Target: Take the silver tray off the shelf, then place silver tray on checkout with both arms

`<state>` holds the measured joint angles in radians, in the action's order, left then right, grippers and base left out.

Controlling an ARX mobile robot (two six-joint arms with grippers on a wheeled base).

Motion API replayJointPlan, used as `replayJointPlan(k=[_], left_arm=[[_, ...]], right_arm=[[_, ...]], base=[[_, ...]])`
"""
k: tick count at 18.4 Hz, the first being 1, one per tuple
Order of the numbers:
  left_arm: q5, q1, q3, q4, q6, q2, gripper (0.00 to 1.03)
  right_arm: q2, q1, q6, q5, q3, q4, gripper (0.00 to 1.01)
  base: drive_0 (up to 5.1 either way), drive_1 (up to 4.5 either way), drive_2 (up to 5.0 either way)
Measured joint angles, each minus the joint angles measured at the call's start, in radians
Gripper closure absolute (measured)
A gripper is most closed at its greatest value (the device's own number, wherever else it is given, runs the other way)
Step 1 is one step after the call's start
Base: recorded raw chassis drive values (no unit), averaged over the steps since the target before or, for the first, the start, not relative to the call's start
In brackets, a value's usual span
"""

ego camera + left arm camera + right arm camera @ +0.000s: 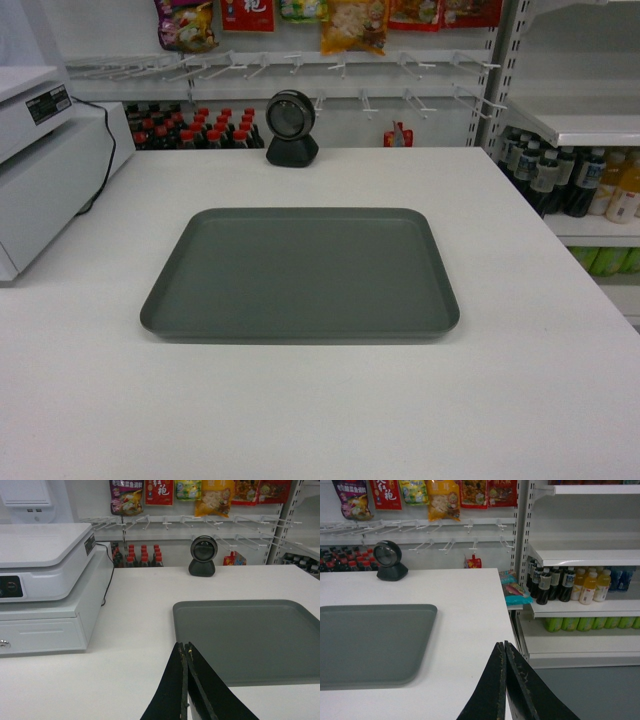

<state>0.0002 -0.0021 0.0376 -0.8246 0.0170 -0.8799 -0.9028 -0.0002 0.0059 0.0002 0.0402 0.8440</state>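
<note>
Neither claw shows in the head view; the matte grey-green silver tray (300,272) lies flat on the smooth white checkout (520,400). From the left wrist, the left gripper (186,652) is pressed together, empty, the tray just right. From the right wrist, the right gripper (504,650) is likewise closed, the tray to its left.

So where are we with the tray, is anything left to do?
Looks finished: the silver tray lies flat on the checkout, off the shelf. Nothing is in hand; the left claw and right claw are shut and clear of the tray. Nothing appears left.
</note>
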Motion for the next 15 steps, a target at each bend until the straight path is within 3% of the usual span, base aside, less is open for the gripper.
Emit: replayJointPlan(k=[8, 15], left_arm=[[0.0, 0.0, -0.027, 0.32, 0.0, 0.367, 1.02], [0.0, 0.0, -0.027, 0.491, 0.0, 0.544, 1.02]], right_arm=[[0.376, 0.0, 0.0, 0.0, -0.027, -0.325, 0.99], [0.558, 0.0, 0.0, 0.0, -0.028, -0.5, 0.99]], base=[[0.0, 0.0, 0.0], [0.0, 0.0, 0.0]])
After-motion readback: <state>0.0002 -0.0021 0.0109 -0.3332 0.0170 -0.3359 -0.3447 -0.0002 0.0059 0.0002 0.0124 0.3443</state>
